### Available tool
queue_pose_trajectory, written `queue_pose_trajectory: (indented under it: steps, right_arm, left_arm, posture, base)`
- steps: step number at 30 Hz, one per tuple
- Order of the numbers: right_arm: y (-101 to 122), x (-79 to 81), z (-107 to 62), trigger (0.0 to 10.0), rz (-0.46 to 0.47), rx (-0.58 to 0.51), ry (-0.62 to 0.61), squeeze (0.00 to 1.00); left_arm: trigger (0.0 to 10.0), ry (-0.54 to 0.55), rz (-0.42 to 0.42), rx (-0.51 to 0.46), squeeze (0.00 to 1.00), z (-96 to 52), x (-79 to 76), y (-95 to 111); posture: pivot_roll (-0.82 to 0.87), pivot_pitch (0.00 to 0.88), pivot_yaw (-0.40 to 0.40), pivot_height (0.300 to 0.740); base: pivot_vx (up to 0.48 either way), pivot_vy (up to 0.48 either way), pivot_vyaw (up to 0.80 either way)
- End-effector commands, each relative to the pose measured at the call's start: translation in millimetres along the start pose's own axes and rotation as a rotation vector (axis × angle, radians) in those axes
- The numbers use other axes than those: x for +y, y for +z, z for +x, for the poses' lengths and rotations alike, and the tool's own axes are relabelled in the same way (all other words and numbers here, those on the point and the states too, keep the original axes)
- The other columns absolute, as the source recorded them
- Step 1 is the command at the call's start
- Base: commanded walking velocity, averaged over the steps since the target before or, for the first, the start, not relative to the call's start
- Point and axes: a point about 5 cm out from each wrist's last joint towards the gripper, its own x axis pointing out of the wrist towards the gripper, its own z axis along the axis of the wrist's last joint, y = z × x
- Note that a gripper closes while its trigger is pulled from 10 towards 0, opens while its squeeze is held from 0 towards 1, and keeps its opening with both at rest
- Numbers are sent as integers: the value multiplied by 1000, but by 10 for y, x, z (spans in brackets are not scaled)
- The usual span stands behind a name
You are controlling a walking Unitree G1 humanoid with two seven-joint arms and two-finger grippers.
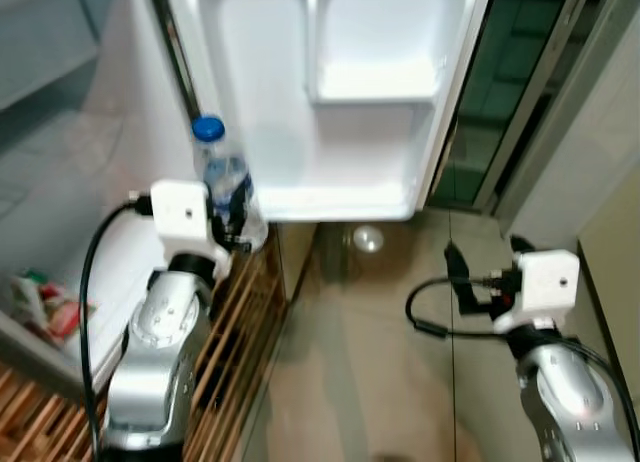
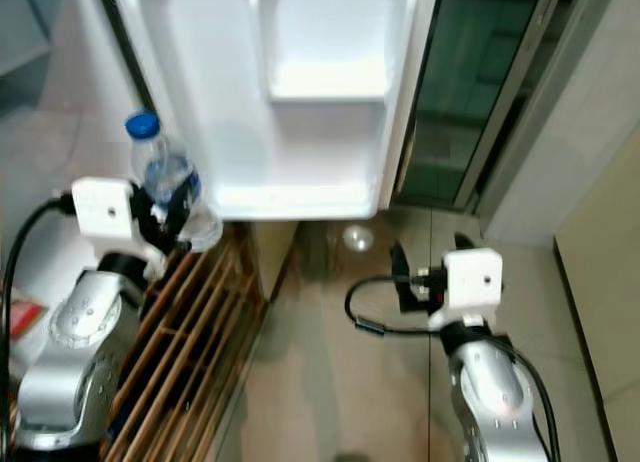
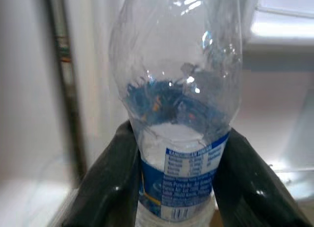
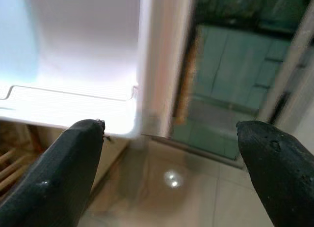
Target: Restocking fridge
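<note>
My left gripper (image 1: 235,217) is shut on a clear plastic water bottle (image 1: 222,177) with a blue cap and blue label, held upright just left of the open white fridge door (image 1: 330,92). In the left wrist view the bottle (image 3: 179,119) stands between the two black fingers (image 3: 105,183). The door's lower shelf (image 1: 330,197) lies right beside the bottle, and a smaller upper shelf (image 1: 375,87) sits above it. My right gripper (image 1: 485,267) hangs open lower right, over the floor below the door's outer edge; its fingers (image 4: 68,168) stand wide apart with nothing between them.
A wooden slatted rack (image 1: 240,332) lies on the floor under my left arm. The fridge's interior (image 1: 60,212) opens at the left, with packaged items (image 1: 45,307) low down. Shiny tiled floor (image 1: 370,362) spreads in the middle. A dark glass door (image 1: 505,82) and wall stand right.
</note>
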Motion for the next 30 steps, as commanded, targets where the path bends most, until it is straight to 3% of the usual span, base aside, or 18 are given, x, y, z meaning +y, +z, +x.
queue_pose_trajectory:
  steps: [1, 10, 16, 20, 21, 25, 30]
  right_arm:
    - [60, 85, 27, 10000, 21, -25, 27, 0]
    - [40, 127, 37, 10000, 28, -23, 39, 0]
    - [18, 138, 14, 10000, 31, -18, 33, 0]
    - [9, 133, 2, 10000, 30, -15, 29, 0]
    - [1, 127, -5, 10000, 29, -12, 28, 0]
    - [-11, 121, -6, 10000, 27, -6, 28, 0]
    - [-8, 155, 39, 10000, 29, -9, 46, 0]
  left_arm:
    - [10000, 40, 31, -56, 0, 18, 111, 128]
    - [10000, -78, 33, -107, 0, 194, -59, 304]
    - [10000, -156, -1, -86, 0, 185, -149, 286]
    - [10000, -151, 44, -45, 0, 145, -72, 216]
    - [10000, -134, 78, -5, 0, 85, 26, 131]
    - [10000, -128, 86, 35, 0, -14, 90, 43]
    - [10000, -206, 22, -19, 0, 61, -127, 138]
  posture:
    - [-93, 0, 30, 740]
    - [-101, 0, 48, 740]
    - [-113, 0, 63, 740]
    - [-116, 0, 66, 740]
    - [-115, 0, 66, 740]
    - [-106, 0, 58, 740]
    - [-94, 0, 46, 740]
  base:
    - [465, 0, 0]
    - [0, 0, 0]
    - [0, 0, 0]
    - [0, 0, 0]
    - [0, 0, 0]
    - [0, 0, 0]
    - [0, 0, 0]
